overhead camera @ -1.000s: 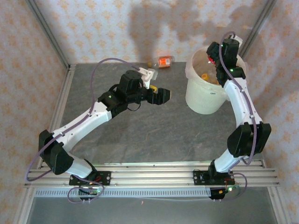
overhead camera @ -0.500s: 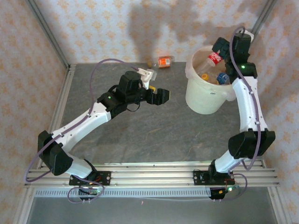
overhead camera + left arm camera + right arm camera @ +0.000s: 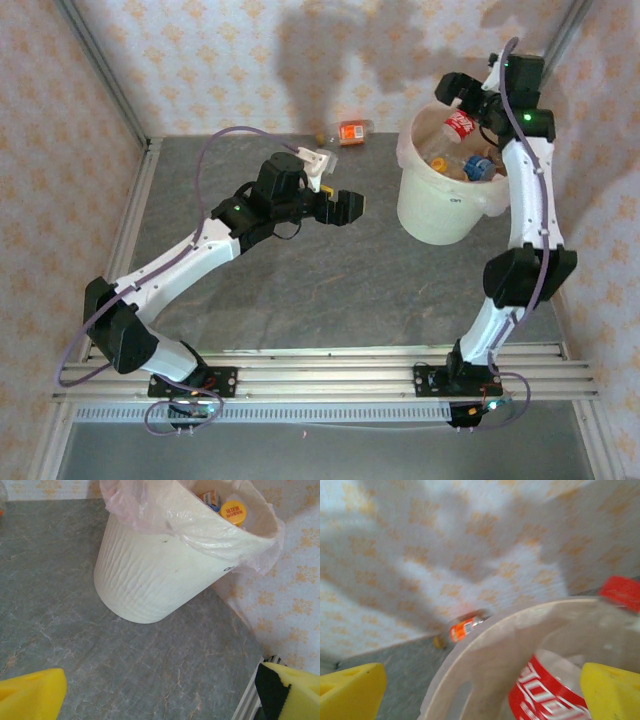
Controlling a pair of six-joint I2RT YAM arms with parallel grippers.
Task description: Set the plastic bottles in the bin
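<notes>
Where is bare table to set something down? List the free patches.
Free: the wide grey table between the left gripper, the bin and the near rail. Crowded: inside the bin, piled with bottles; one orange-labelled bottle lies by the back wall.

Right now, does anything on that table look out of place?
Yes: one orange-labelled bottle lies on its side by the far wall, left of the bin, while other bottles sit inside. The bin's thin plastic liner also hangs crumpled over its rim.
</notes>
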